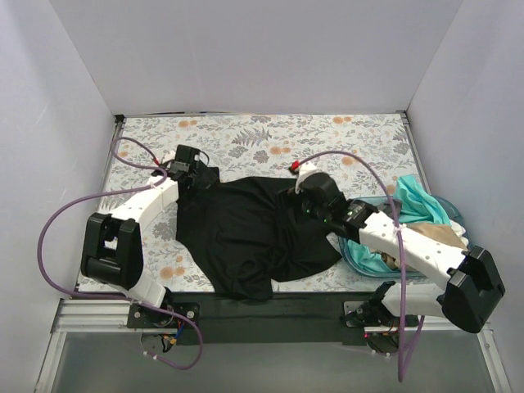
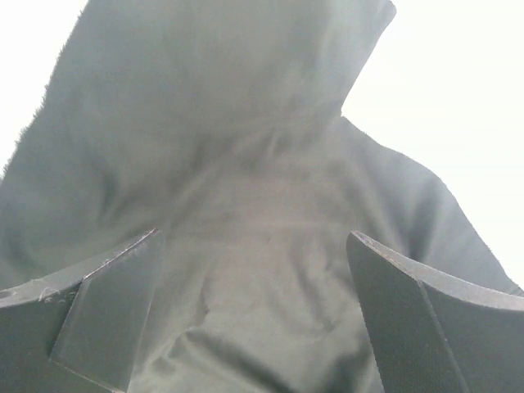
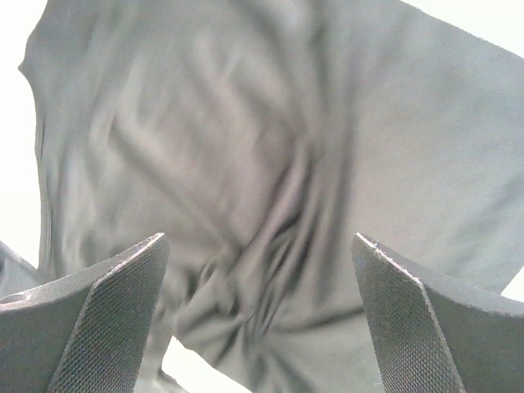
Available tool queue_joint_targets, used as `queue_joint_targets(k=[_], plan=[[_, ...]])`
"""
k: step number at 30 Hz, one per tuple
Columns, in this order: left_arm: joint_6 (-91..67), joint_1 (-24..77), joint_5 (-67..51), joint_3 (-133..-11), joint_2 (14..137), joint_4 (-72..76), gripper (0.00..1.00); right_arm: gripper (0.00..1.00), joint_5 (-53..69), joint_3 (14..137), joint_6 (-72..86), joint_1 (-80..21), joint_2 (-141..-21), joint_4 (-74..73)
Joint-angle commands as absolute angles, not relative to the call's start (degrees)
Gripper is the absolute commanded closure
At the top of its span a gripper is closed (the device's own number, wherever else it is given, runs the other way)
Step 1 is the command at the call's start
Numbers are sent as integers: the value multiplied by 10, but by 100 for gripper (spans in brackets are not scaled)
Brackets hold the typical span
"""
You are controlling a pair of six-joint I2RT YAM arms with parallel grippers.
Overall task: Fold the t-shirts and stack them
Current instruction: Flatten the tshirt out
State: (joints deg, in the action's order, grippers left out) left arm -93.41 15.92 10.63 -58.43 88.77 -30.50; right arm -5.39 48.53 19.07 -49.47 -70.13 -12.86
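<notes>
- The black t-shirt (image 1: 246, 233) is spread rumpled over the middle of the bench (image 1: 246, 135), with one sleeve close to the near edge.
- The teal t-shirt (image 1: 417, 201) and the tan t-shirt (image 1: 438, 236) are heaped in the blue tub (image 1: 357, 252) at the right edge, towards the near right corner.
- The step in hand is judged to be flattening and squaring the black t-shirt before any fold is made.
- For that to go well, the cloth should be gripped at its outer edges, one thin layer at each side, and drawn apart evenly so that the creases in the middle are pulled out.
- The cloth should be kept low over the bench while it is drawn, so that it is not bunched again.
- The left gripper (image 1: 196, 173) is placed over the shirt's corner nearest the far left of the bench.
- Its fingers (image 2: 106, 307) are held wide apart, with black cloth seen between them; nothing is pinched.
- The right gripper (image 1: 301, 195) is placed over the shirt's right side, next to the tub.
- Its fingers (image 3: 106, 319) are likewise spread wide above wrinkled black cloth, and nothing is gripped.
- Whether the left gripper touches the cloth cannot be told.
</notes>
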Motion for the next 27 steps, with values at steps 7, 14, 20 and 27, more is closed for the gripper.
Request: queue_joint_targets(k=[7, 14, 20, 27], plan=[[-913, 49, 147, -797, 1018, -373, 6, 2, -11, 541, 180, -309, -737, -138], [-876, 34, 159, -985, 1187, -428, 8, 2, -39, 510, 161, -287, -712, -154], [-868, 33, 190, -1058, 1270, -466, 28, 2, -69, 488, 153, -279, -686, -166], [-845, 33, 175, -1073, 1308, -473, 52, 2, -73, 475, 150, -274, -679, -172]])
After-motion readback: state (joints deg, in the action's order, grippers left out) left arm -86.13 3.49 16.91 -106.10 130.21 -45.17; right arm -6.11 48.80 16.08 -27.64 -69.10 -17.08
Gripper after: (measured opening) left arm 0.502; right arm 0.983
